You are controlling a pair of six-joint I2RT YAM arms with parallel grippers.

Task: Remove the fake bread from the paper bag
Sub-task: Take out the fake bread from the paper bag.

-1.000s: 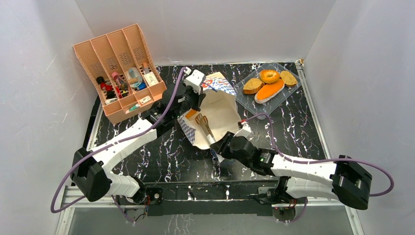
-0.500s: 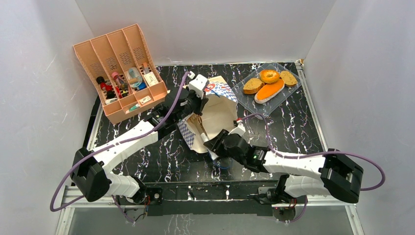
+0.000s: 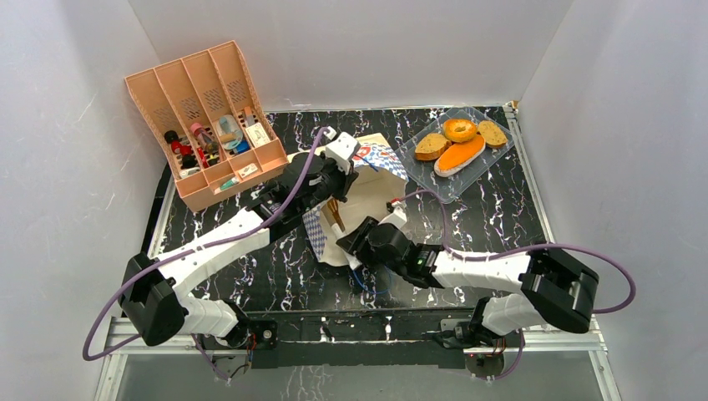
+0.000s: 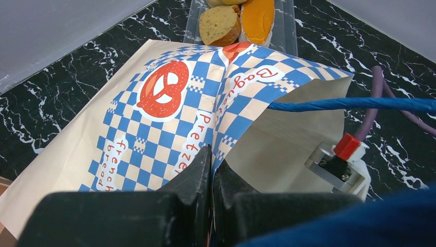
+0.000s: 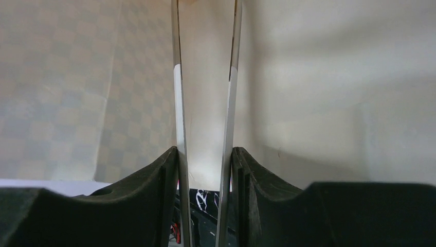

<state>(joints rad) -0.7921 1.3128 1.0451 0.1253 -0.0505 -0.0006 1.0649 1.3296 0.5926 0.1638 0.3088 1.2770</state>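
The paper bag (image 3: 373,194) lies at the table's middle with its mouth toward me. My left gripper (image 3: 336,180) is shut on the bag's checkered rim (image 4: 195,103), pinching it between its fingertips (image 4: 203,164). My right gripper (image 3: 352,242) is shut on metal tongs (image 5: 178,103), whose two arms reach into the bag's cream inside (image 5: 319,92). A bit of bread shows inside the bag. The other fake bread lies on the clear tray (image 3: 493,167): bagel (image 3: 460,129), toast slice (image 3: 432,147), orange loaf (image 3: 460,156) and another piece (image 3: 493,134).
An orange slotted organiser (image 3: 204,121) with small items stands at the back left. The bag's blue cord handle (image 4: 349,104) stretches across the left wrist view. White walls close in the table on three sides.
My right gripper has moved left and forward with the tongs, deeper into the bag's mouth. My left gripper has shifted slightly right, and the bag's mouth has narrowed.
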